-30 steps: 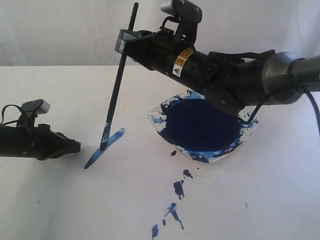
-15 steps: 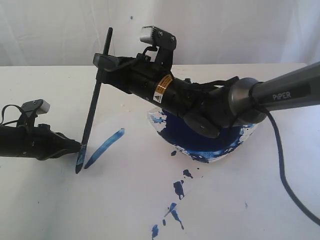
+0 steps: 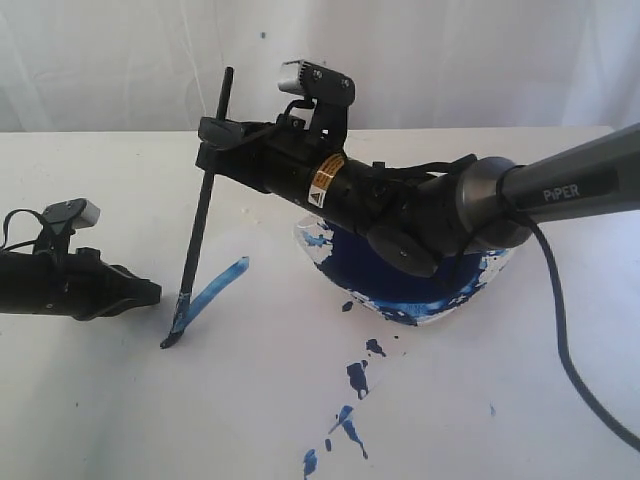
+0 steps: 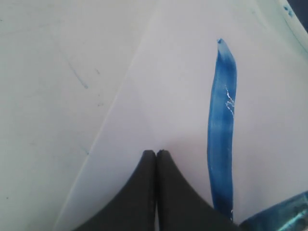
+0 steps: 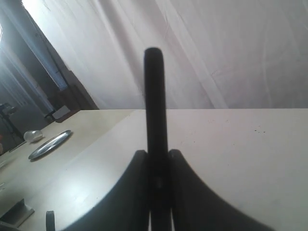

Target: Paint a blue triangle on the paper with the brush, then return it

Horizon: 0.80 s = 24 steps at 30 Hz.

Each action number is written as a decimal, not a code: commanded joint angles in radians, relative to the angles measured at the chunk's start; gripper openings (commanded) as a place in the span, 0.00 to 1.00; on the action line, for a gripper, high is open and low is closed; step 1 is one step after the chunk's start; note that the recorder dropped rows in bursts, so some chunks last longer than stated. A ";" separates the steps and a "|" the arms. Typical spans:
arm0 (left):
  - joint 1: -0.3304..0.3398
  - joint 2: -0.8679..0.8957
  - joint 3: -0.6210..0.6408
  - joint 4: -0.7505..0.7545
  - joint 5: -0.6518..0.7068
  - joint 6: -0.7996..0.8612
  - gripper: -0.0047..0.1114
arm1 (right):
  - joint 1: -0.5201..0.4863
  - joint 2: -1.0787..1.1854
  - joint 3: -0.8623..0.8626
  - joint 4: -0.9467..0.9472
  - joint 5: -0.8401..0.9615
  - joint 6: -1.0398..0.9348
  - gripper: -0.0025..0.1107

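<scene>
The brush (image 3: 205, 210), a thin black stick, stands nearly upright with my right gripper (image 3: 208, 135) shut on its upper shaft. Its blue-stained tip touches the paper (image 3: 260, 350) at the near end of a streaky blue stroke (image 3: 218, 285). That single stroke is all that shows of the blue triangle. In the right wrist view the brush (image 5: 154, 96) rises between the closed fingers of the right gripper (image 5: 156, 153). My left gripper (image 3: 150, 292) lies low beside the stroke, shut and empty. In the left wrist view the left gripper (image 4: 157, 153) rests over the paper (image 4: 168, 96) with the stroke (image 4: 221, 130) alongside.
A clear dish (image 3: 505, 262) of dark blue paint sits under my right arm. Dark blue splatters (image 3: 355, 378) dot the sheet in front of it. The paper's edge (image 4: 115, 106) crosses the left wrist view. A white curtain (image 3: 450, 60) hangs behind the table.
My right arm swung left and lower. The brush tip travelled down the stroke, went a little past its near end, and is back at that end. The left gripper stayed still.
</scene>
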 commanded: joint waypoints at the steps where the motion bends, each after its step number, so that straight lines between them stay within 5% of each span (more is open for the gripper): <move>1: 0.002 -0.006 0.009 -0.021 0.004 0.004 0.04 | -0.001 -0.010 0.002 -0.008 0.022 -0.013 0.07; 24: 0.002 -0.006 0.009 -0.021 0.004 0.004 0.04 | -0.001 -0.228 0.002 -0.058 0.582 -0.147 0.07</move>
